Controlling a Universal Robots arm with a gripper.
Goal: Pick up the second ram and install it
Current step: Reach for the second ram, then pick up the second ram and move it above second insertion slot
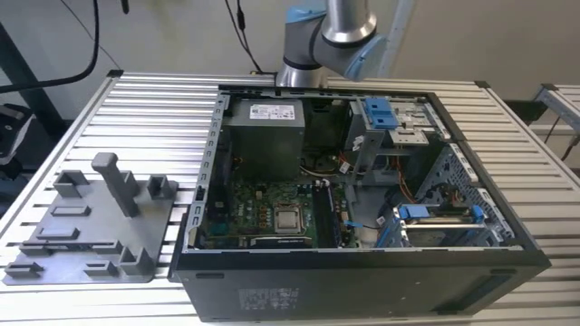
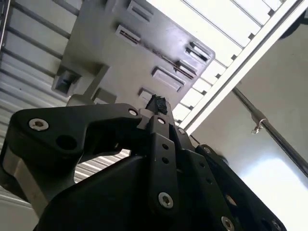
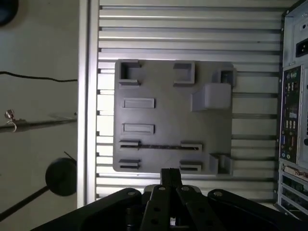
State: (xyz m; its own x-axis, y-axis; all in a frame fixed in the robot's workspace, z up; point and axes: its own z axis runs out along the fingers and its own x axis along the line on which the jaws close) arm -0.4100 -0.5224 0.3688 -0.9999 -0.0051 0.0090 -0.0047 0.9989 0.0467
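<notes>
1. Hovers above the grey fixture tray (image 3: 168, 115) with claw (image 3: 171, 176) pinched narrow, fingertips together, gripping nothing;
2. Leaves the second ram (image 3: 161, 146) untouched, on edge in the tray's slotted holders, a thin dark strip near the claw tip in the first wrist view;
3. Shares the slatted table (image 1: 145, 122) with an open computer case (image 1: 363, 272) beside the tray, green motherboard (image 1: 263, 204) inside.
</notes>
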